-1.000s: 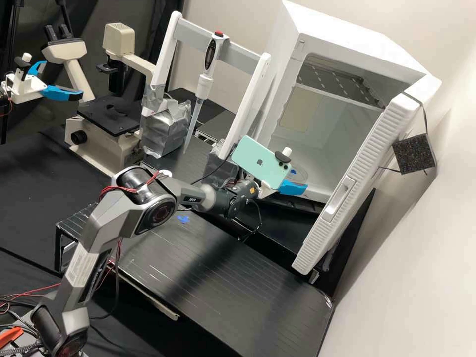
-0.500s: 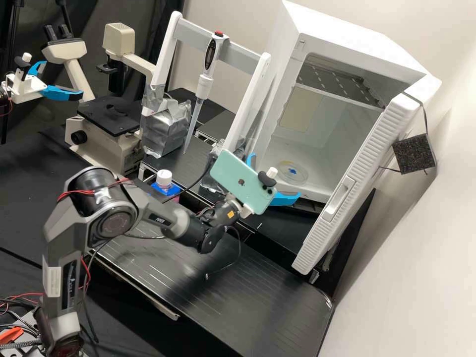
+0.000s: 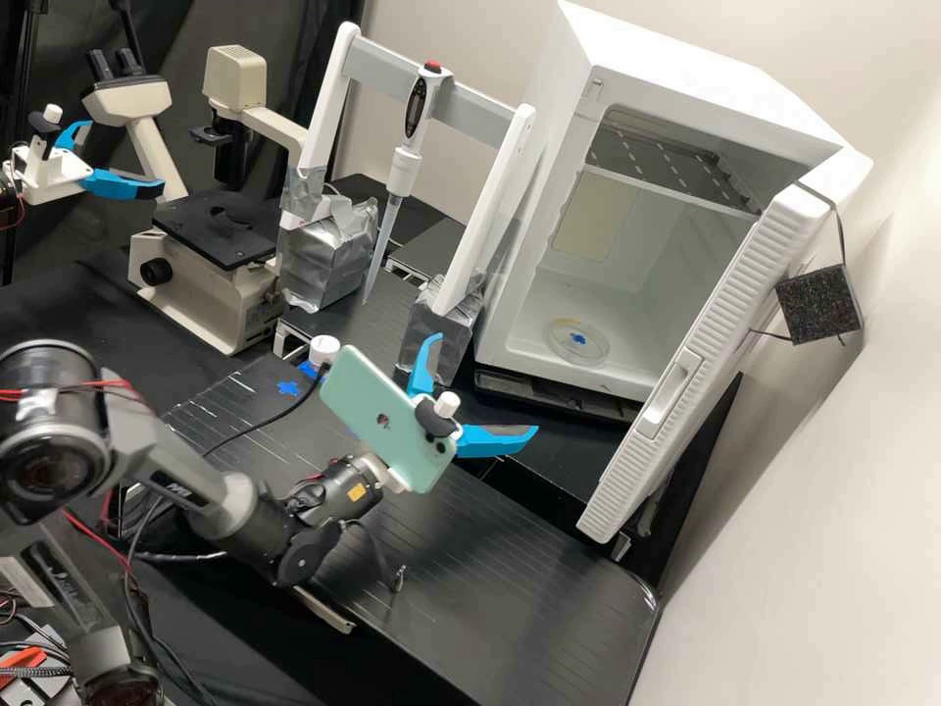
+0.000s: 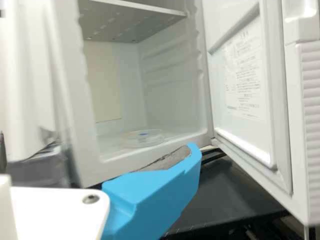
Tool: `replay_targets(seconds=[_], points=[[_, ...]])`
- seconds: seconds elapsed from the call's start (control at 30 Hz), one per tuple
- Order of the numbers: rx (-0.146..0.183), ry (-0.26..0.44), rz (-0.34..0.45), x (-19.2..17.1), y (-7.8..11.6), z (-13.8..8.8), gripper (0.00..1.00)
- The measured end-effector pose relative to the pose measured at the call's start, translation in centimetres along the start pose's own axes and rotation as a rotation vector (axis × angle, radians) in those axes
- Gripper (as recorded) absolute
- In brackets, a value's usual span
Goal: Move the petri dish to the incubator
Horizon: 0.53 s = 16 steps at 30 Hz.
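Blue at the gripper [image 3: 484, 383], empty and spread wide, with the petri dish [image 3: 578, 340] ahead of it inside the incubator [image 3: 686, 78]: could clip the open door [image 3: 769, 270] beyond if swung across carelessly, jolting the dish.

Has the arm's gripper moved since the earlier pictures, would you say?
Yes, in the high view the gripper has drawn back, away from the incubator.

The petri dish [image 3: 592, 352], round, shallow and clear with a blue cross-shaped mark, lies flat on the incubator's inside floor, right of centre in the high view. The incubator [image 3: 706, 86], a white box, stands at upper right, door open.
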Motion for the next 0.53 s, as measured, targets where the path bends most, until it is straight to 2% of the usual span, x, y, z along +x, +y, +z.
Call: replay_targets(seconds=[0.13,0.4,0.53], points=[[-0.006,0.002,0.021,-2.7,-1.1,-0.7,1.0],[0.049,0.047,0.065,-4.8,-1.6,-1.8,1.0],[0.057,0.059,0.057,-4.8,-1.7,-2.0,1.0]])
